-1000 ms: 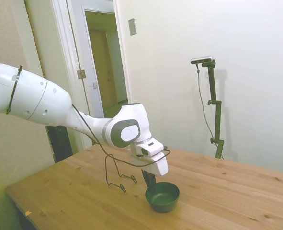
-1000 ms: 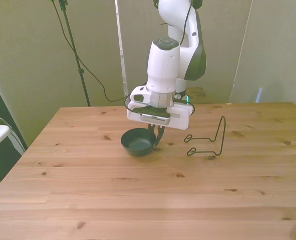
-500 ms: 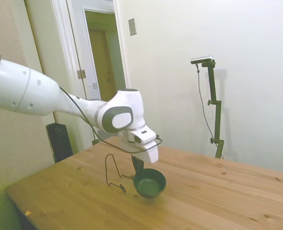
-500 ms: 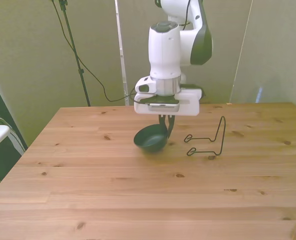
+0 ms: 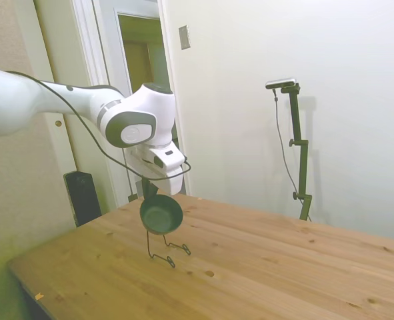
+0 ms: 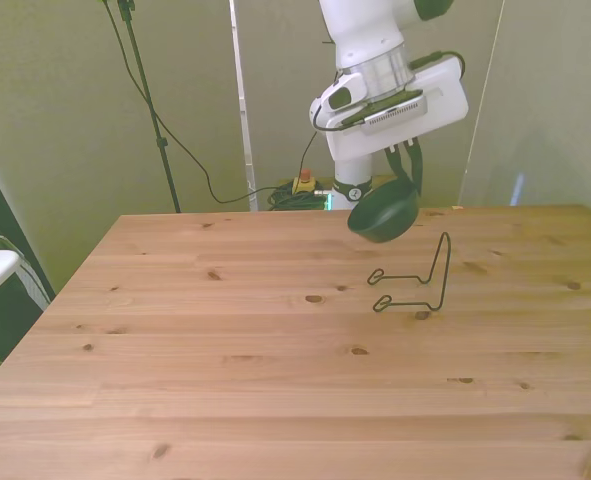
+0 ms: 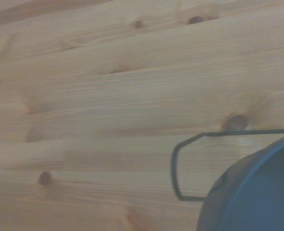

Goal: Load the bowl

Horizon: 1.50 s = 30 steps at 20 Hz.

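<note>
Bowl [image 5: 161,215] now aloft in pinching claw [image 6: 407,172], above wire rack [image 6: 415,281] on table [image 6: 225,380].

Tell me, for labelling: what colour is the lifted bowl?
Dark green bowl, clearest in the front view.

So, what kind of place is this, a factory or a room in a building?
Probably an ordinary indoor room used as a robot test setup, not a factory. A white door frame opens onto a hallway, the walls are plain, and one wooden table carries only a wire rack.
</note>
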Each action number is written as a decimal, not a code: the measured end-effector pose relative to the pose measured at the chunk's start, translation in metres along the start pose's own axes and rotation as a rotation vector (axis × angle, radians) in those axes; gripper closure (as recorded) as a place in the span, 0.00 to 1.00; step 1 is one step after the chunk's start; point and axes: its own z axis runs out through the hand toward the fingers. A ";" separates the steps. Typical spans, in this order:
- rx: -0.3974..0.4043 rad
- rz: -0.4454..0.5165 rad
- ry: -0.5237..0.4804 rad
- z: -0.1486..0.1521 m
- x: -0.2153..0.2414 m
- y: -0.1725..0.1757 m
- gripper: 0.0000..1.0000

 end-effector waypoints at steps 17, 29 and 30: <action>0.124 0.034 -0.176 0.004 0.060 0.004 1.00; 0.088 0.022 -0.240 0.064 0.076 0.001 1.00; 0.087 0.021 -0.242 0.065 0.075 0.000 1.00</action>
